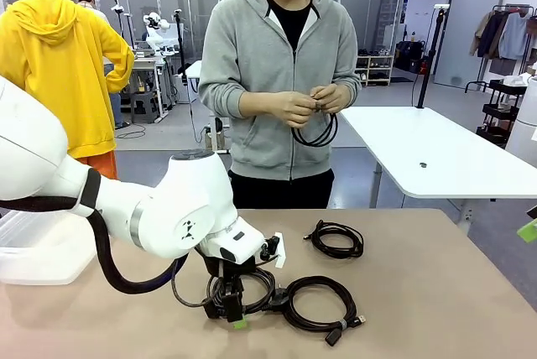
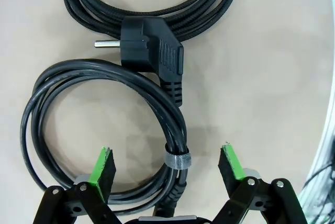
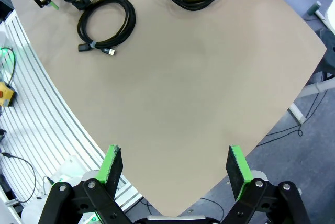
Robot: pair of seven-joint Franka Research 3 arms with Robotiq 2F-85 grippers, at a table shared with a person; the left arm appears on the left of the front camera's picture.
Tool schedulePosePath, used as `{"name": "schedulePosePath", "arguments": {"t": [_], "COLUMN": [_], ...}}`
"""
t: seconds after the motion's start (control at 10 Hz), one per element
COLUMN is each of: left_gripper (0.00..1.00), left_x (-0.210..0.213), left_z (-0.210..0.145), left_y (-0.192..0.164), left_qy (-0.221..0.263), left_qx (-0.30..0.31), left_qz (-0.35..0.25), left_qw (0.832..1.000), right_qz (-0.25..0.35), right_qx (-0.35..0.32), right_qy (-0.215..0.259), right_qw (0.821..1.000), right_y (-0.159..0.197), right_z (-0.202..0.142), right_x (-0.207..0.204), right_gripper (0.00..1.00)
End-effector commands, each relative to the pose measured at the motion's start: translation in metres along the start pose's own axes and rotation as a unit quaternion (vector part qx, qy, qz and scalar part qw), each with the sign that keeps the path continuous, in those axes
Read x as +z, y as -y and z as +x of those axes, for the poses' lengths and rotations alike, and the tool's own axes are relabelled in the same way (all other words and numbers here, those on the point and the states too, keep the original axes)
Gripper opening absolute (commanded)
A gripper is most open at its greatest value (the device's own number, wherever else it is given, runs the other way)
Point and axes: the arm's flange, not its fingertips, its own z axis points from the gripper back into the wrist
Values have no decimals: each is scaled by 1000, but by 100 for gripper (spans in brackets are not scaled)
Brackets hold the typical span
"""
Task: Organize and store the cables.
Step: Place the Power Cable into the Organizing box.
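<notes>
Left gripper (image 2: 166, 162) hovers low over the near coil (image 2: 89, 69), jaws wide apart, green pads straddling the strands right where the pale band (image 2: 177, 160) ties them. Nothing gripped. That coil's plug (image 2: 149, 46) lies pressed against the braided coil (image 2: 199, 12) just beyond, and there's the trouble as I judge it: lift the near coil and the plug's pin or body may hook the braided strands and drag the neighbour along, or tug loops out of the band. Close off-centre and the pads could catch just some strands, letting the rest sag and the coil flop open. A third coil (image 1: 336, 239) lies apart, farther across the table (image 1: 445, 292), clear of that tangle. Right gripper (image 3: 174, 158) hangs well above bare tabletop, jaws apart too, holding nothing. At the far side the person's hands (image 1: 306, 106) work a fourth coil (image 1: 317, 134); a handover may come, and neither arm is placed to take it.
</notes>
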Motion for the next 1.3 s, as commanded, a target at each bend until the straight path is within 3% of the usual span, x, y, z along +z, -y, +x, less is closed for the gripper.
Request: {"name": "schedulePosePath", "arguments": {"t": [0.0, 0.1, 0.2, 0.3, 0.5, 0.6, 0.8, 1.2], "left_gripper": [100, 40, 41, 0, 0, 15, 0, 0], "left_x": [-4, -3, -3, -4, -6, -5, -3, 30], "left_z": [1, 2, 2, 1, 0, -1, -2, -1], "left_y": [8, 10, 12, 13, 15, 15, 17, 8], "left_qy": [2, 7, 5, -6, -15, -17, -14, -20], "left_qx": [7, 5, 4, 9, 14, 18, 21, 20], "left_qz": [18, 23, 24, 21, 16, 17, 17, 16], "left_qw": [1000, 1000, 1000, 1000, 1000, 1000, 1000, 999], "right_qz": [2, 2, 2, 2, 2, 2, 2, 2], "right_qx": [5, 5, 5, 5, 5, 5, 5, 5], "right_qy": [-2, -2, -2, -2, -2, -2, -2, -2], "right_qw": [1000, 1000, 1000, 1000, 1000, 1000, 1000, 1000], "right_y": [-1, -1, -1, -1, -1, -1, -1, -1], "right_z": [-1, -1, -1, -1, -1, -1, -1, -1], "right_x": [2, 2, 2, 2, 2, 2, 2, 2], "right_gripper": [100, 100, 100, 100, 100, 100, 100, 100]}}
